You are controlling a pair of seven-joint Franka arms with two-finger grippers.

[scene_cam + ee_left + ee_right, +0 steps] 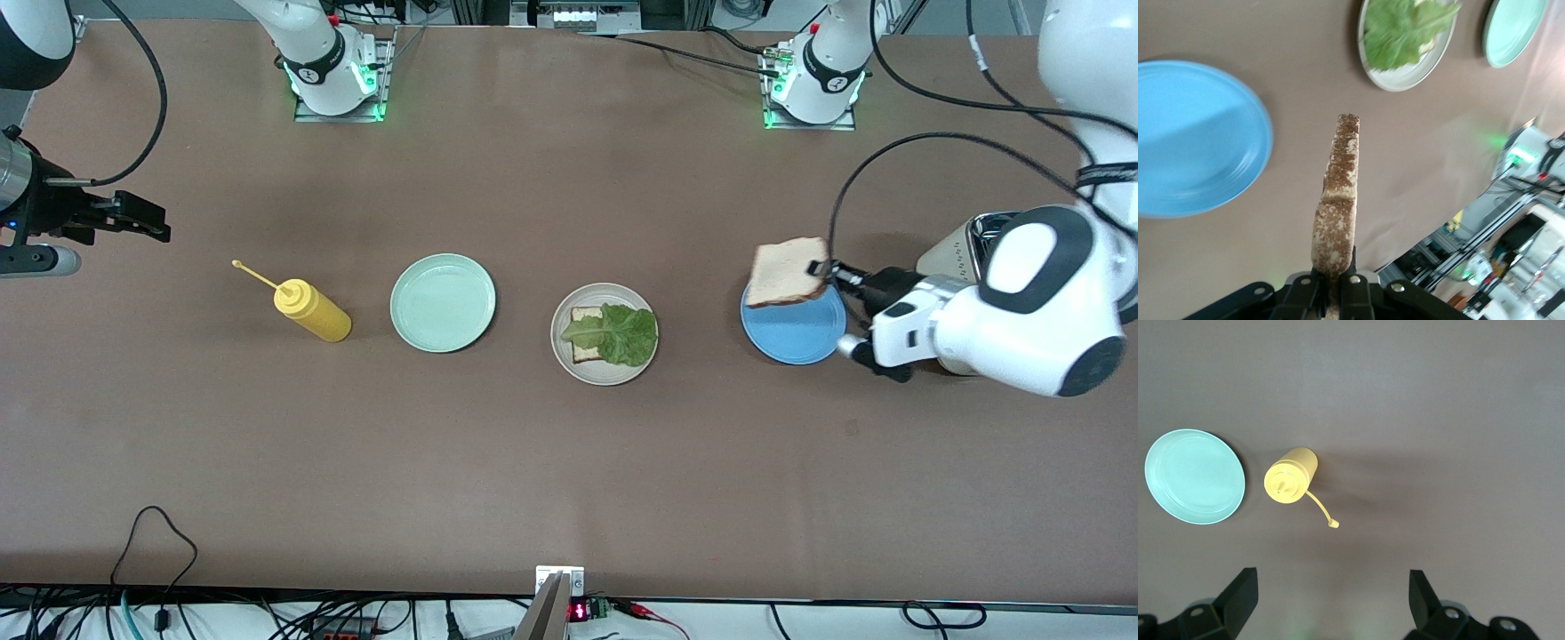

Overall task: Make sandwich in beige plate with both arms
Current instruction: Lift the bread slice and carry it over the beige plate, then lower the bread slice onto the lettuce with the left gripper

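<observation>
The beige plate [613, 374] sits mid-table with one bread slice [581, 316] on it and a ruffled green lettuce leaf [624, 334] over that slice. My left gripper [822, 270] is shut on the edge of a second bread slice [786, 272], held up over the blue plate [797, 340]. In the left wrist view the slice [1337, 193] stands edge-on out of the left gripper [1335, 288], with the blue plate [1195, 140] and the beige plate [1406, 81] below. My right gripper [158, 224] waits open and holds nothing, at the right arm's end of the table.
A mint-green plate [442, 302] lies beside the beige plate toward the right arm's end. A yellow squeeze bottle [313, 310] stands upright past it; both show under the right gripper [1331, 595]. A beige and metal appliance [956, 251] is partly hidden by the left arm.
</observation>
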